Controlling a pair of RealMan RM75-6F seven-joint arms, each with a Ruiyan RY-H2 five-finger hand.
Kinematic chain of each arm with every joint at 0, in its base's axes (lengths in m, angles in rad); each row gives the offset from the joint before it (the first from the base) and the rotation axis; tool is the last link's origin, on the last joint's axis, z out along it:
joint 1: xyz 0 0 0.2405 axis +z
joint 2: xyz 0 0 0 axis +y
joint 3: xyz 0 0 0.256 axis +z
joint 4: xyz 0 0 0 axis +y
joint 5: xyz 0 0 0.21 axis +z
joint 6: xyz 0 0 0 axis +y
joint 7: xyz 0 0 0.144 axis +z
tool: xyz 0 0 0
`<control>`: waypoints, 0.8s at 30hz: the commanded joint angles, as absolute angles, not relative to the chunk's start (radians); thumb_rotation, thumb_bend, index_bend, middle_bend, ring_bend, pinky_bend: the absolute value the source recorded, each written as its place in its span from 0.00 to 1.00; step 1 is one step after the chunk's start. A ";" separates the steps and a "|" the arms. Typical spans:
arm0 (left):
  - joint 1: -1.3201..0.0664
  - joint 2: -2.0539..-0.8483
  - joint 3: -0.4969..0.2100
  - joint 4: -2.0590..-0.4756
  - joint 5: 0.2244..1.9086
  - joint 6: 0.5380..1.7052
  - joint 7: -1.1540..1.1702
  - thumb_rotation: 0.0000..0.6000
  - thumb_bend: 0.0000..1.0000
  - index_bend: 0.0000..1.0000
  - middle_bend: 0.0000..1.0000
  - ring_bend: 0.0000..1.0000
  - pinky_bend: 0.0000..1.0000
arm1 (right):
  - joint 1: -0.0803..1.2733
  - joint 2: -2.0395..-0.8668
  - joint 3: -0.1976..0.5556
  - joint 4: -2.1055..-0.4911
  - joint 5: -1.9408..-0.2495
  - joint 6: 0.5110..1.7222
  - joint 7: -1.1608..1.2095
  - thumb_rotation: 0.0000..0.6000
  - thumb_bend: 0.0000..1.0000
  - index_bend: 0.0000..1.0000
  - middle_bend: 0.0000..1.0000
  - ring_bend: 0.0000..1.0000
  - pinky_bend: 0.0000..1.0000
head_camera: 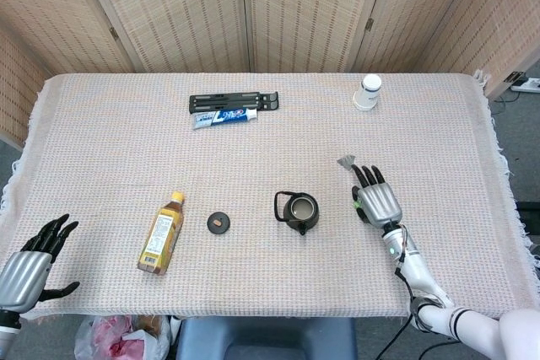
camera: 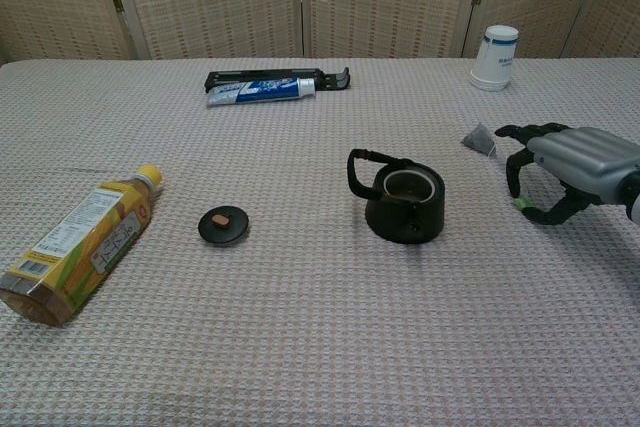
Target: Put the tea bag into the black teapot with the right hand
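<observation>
A woven cream tablecloth (head_camera: 101,124) covers the whole table, with rattan screens (head_camera: 295,6) standing behind it. The right hand (head_camera: 377,200) hovers low over the cloth to the right of the black teapot (head_camera: 298,211), palm down, its fingers spread and curved with nothing held between them; in the chest view its fingertips (camera: 515,183) arch over a small green tag (camera: 521,204) on the cloth. The left hand (head_camera: 32,263) sits at the near left corner of the table, fingers apart and empty. A yellow-capped bottle of tea (head_camera: 161,233) lies on its side left of centre. At the far side, a black folding stand (head_camera: 234,101) lies just behind a tube of toothpaste (head_camera: 224,117). The teapot stands upright and uncovered near the middle, its handle toward the left, and its round black lid (head_camera: 218,222) lies apart on the cloth between teapot and bottle. A white paper cup (head_camera: 367,92) stands upside down at the far right. The grey pyramid tea bag (head_camera: 346,161) lies on the cloth just beyond the right hand's fingertips, untouched.
</observation>
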State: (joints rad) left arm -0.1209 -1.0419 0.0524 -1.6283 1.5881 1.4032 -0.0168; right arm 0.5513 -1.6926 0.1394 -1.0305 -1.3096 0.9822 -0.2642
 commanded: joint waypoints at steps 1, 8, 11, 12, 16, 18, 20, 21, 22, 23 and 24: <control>-0.121 -1.043 0.052 -1.627 1.589 1.403 -0.016 1.00 0.06 0.00 0.00 0.00 0.25 | 0.551 -1.692 0.137 -1.032 -1.312 0.987 -0.263 1.00 0.25 0.54 0.00 0.00 0.00; -0.121 -1.046 0.052 -1.623 1.591 1.405 -0.017 1.00 0.06 0.00 0.00 0.00 0.25 | 0.552 -1.692 0.135 -1.031 -1.309 0.988 -0.260 1.00 0.26 0.58 0.00 0.00 0.00; -0.121 -1.047 0.052 -1.621 1.593 1.406 -0.018 1.00 0.06 0.00 0.00 0.00 0.25 | 0.553 -1.691 0.136 -1.033 -1.308 0.992 -0.258 1.00 0.26 0.58 0.00 0.00 0.00; -0.121 -1.047 0.052 -1.621 1.593 1.406 -0.018 1.00 0.06 0.00 0.00 0.00 0.25 | 0.553 -1.691 0.136 -1.033 -1.308 0.993 -0.258 1.00 0.26 0.59 0.00 0.00 0.00; -0.122 -1.048 0.052 -1.618 1.595 1.407 -0.020 1.00 0.06 0.00 0.00 0.00 0.25 | 0.553 -1.691 0.135 -1.031 -1.308 0.995 -0.256 1.00 0.26 0.60 0.00 0.00 0.00; -0.122 -1.049 0.052 -1.617 1.597 1.409 -0.021 1.00 0.06 0.00 0.00 0.00 0.25 | 0.554 -1.692 0.135 -1.029 -1.307 0.995 -0.257 1.00 0.26 0.61 0.00 0.00 0.00; -0.121 -1.049 0.052 -1.616 1.597 1.411 -0.022 1.00 0.06 0.00 0.00 0.00 0.25 | 0.554 -1.693 0.135 -1.030 -1.307 0.997 -0.256 1.00 0.26 0.61 0.00 0.00 0.00; -0.120 -1.049 0.052 -1.615 1.598 1.413 -0.023 1.00 0.06 0.00 0.00 0.00 0.25 | 0.554 -1.692 0.136 -1.032 -1.308 0.999 -0.253 1.00 0.26 0.61 0.00 0.00 0.00; -0.120 -1.049 0.052 -1.615 1.598 1.414 -0.023 1.00 0.06 0.00 0.00 0.00 0.25 | 0.554 -1.690 0.137 -1.035 -1.309 1.003 -0.252 1.00 0.26 0.61 0.00 0.00 0.00; -0.119 -1.049 0.052 -1.615 1.598 1.414 -0.023 1.00 0.06 0.00 0.00 0.00 0.25 | 0.553 -1.687 0.138 -1.040 -1.311 1.010 -0.249 1.00 0.26 0.61 0.00 0.00 0.00; -0.119 -1.049 0.052 -1.614 1.597 1.414 -0.022 1.00 0.06 0.00 0.00 0.00 0.25 | 0.552 -1.684 0.138 -1.047 -1.314 1.016 -0.246 1.00 0.26 0.61 0.00 0.00 0.00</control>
